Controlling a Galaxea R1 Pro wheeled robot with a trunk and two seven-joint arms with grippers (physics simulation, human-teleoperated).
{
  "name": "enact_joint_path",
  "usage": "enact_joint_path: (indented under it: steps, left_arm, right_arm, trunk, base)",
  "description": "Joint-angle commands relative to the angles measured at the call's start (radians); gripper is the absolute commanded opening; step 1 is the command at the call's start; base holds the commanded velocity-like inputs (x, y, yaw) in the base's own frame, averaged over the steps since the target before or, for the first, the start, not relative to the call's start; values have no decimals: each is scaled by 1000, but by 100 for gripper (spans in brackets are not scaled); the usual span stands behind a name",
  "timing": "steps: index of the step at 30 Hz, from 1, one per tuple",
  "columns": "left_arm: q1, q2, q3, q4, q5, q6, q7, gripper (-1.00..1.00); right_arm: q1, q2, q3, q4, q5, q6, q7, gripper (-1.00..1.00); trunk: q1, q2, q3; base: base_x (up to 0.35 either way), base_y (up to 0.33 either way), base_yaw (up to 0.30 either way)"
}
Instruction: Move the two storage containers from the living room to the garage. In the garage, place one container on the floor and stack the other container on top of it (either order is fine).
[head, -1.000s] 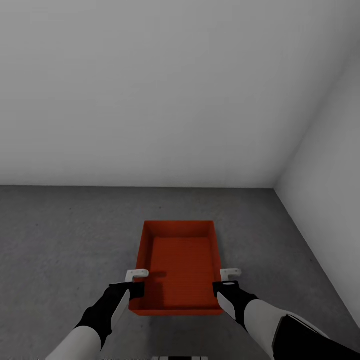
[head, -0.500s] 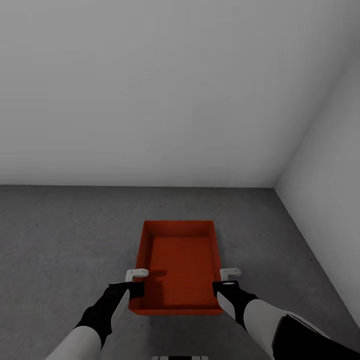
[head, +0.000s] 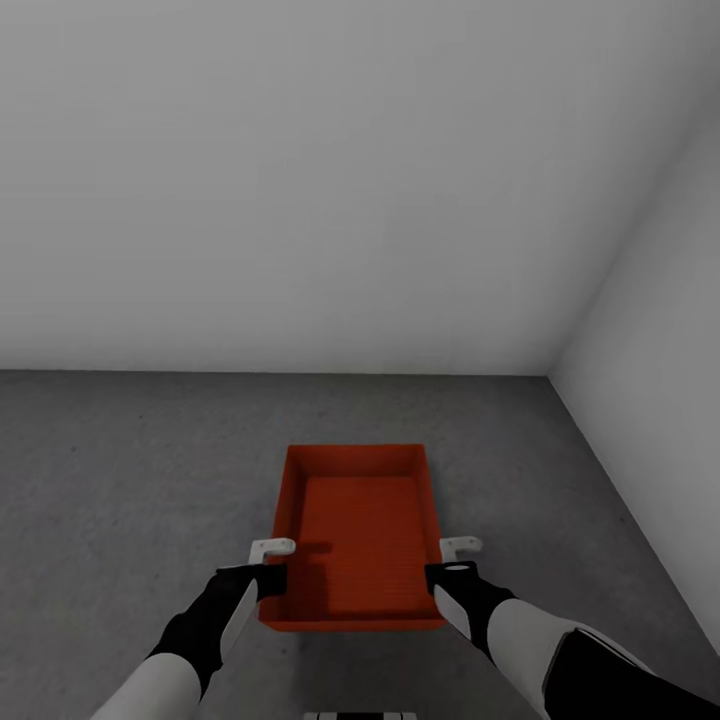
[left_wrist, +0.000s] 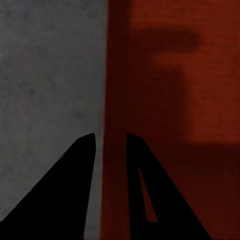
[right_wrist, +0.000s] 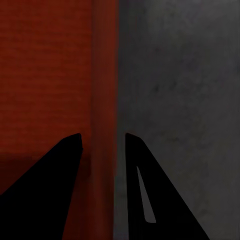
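nothing has visibly moved in the last second. on the garage floor (head: 120, 470) near the white wall corner sits one storage container (head: 355, 535); the second, unseen, remains to be stacked. both arms reach down: left gripper (left_wrist: 107, 145) and right gripper (right_wrist: 102, 142) each straddle a side wall, jaws narrowly apart.

The storage container (head: 358, 535) sits between the left gripper (head: 268, 566) and the right gripper (head: 452, 563), on the floor (head: 120, 470). Each gripper straddles one side wall: one finger inside, one outside. The back wall (head: 300, 180) stands well beyond both grippers; a side wall (head: 660, 330) lies to the right gripper's right.
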Motion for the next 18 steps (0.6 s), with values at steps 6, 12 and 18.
enact_joint_path:
  steps: [6, 12, 18]
  left_arm:
    - [1, -5, 32, 1, -46, 7, -9, -100]
    - [1, -26, 104, 5, -139, 7, -34, -100]
    - [1, -45, 175, 3, -224, 7, -61, -100]
  right_arm:
    - [0, -8, 14, -3, -15, 9, 3, -100]
    - [0, -9, 51, -3, -65, 8, 9, -100]
    - [-1, -9, 70, -2, -90, 8, 12, -100]
  trunk:
    - [0, 0, -1]
    - [0, 0, -1]
    - [0, 0, -1]
  base:
    - [0, 0, 0]
    - [0, 0, 0]
    - [0, 0, 0]
